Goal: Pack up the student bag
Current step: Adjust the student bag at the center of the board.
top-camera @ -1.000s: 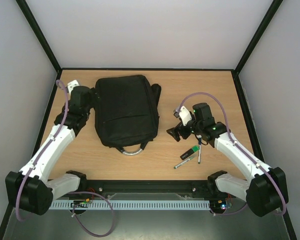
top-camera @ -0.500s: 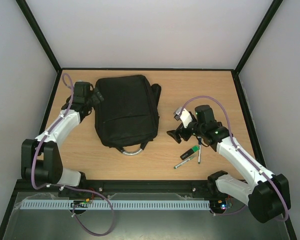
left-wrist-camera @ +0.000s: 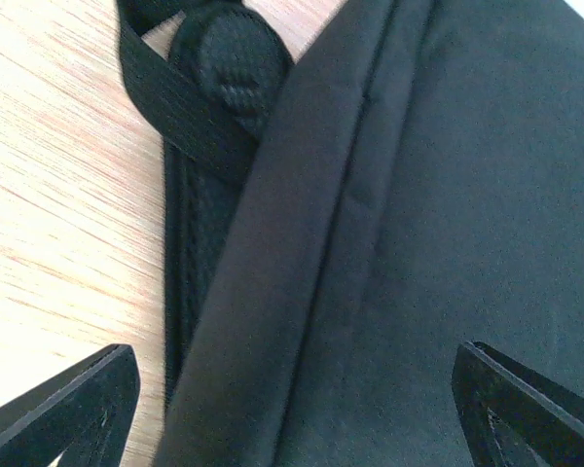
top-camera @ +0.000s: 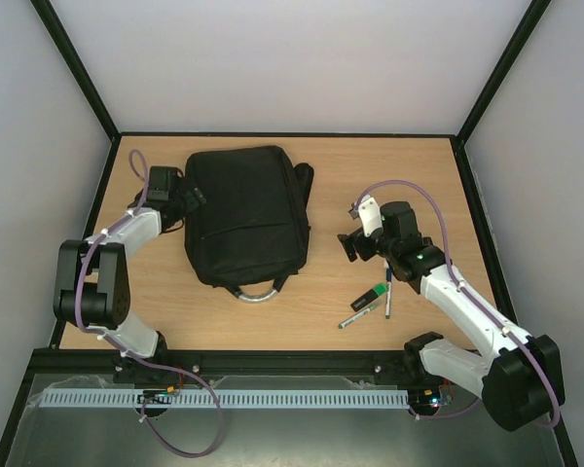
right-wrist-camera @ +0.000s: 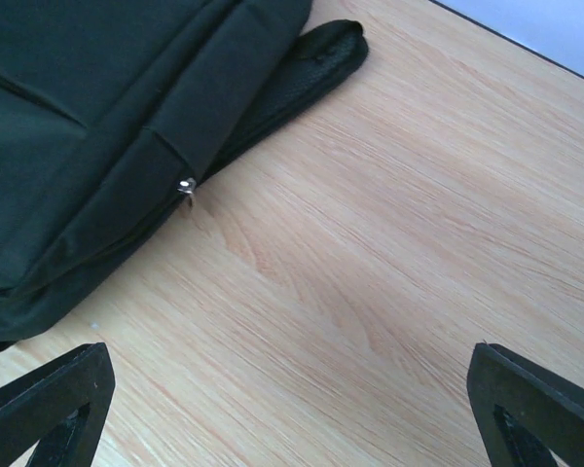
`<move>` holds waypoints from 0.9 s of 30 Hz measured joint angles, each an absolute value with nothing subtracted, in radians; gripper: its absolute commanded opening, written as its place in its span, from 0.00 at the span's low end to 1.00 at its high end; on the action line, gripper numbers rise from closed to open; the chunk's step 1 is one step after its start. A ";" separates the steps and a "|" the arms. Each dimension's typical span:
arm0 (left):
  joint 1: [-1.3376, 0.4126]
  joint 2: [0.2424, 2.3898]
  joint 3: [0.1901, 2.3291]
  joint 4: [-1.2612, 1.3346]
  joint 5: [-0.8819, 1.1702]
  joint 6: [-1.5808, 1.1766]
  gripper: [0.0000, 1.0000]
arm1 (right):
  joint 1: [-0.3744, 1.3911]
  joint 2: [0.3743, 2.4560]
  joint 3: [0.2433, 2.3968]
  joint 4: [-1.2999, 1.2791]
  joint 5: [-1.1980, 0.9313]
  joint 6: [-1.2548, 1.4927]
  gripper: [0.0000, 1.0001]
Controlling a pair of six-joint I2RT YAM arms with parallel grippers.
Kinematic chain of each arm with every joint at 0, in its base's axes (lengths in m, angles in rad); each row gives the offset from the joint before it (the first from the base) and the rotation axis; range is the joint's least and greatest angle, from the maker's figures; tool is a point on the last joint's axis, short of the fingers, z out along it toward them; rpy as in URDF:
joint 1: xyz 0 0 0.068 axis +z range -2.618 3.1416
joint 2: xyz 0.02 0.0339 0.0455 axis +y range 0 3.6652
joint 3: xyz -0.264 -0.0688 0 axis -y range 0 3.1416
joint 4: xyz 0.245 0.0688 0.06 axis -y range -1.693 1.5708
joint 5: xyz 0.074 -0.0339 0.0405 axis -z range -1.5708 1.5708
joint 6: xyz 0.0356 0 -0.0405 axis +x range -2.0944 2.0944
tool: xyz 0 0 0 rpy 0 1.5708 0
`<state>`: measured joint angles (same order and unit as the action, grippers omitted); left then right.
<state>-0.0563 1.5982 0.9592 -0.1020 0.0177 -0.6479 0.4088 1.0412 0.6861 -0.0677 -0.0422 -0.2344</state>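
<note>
The student bag (top-camera: 243, 209) is a large black backpack lying flat at the table's middle left, its grey loop handle (top-camera: 258, 294) toward me. My left gripper (top-camera: 190, 199) is open at the bag's left edge. In the left wrist view the bag (left-wrist-camera: 419, 214) fills the space between the spread fingers (left-wrist-camera: 78, 409), with a black strap (left-wrist-camera: 175, 97) beside it. My right gripper (top-camera: 351, 243) is open and empty over bare wood to the right of the bag. The right wrist view shows the bag's corner (right-wrist-camera: 88, 126), a metal zip pull (right-wrist-camera: 185, 185) and a strap end (right-wrist-camera: 316, 60).
Two pens (top-camera: 362, 310) (top-camera: 387, 297) and a green marker (top-camera: 374, 295) lie on the table near the right arm, nearer to me than the right gripper. Black frame posts and grey walls bound the table on three sides.
My left arm has folded and its gripper has moved right, onto the bag's left edge. My right gripper has turned and shifted slightly away from the near edge, staying open.
</note>
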 measured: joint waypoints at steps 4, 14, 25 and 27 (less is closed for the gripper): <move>-0.091 1.598 0.915 -0.055 0.053 -0.658 0.89 | 0.409 1.058 0.686 -0.059 0.014 -0.224 1.00; -0.204 1.492 0.739 0.047 0.051 -0.689 0.87 | 0.408 1.074 0.686 -0.059 0.035 -0.229 1.00; -0.373 1.203 0.622 -0.107 0.009 -0.728 0.88 | 0.407 1.134 0.693 -0.104 -0.064 -0.280 0.85; -0.373 1.160 0.630 -0.163 -0.015 -0.724 0.88 | 0.407 1.144 0.705 -0.139 -0.115 -0.309 0.82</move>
<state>-0.3729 1.1603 0.6304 -0.1627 -0.0154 -0.7242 0.4068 1.1439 0.7052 -0.1394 -0.1154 -0.3092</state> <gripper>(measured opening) 0.879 0.864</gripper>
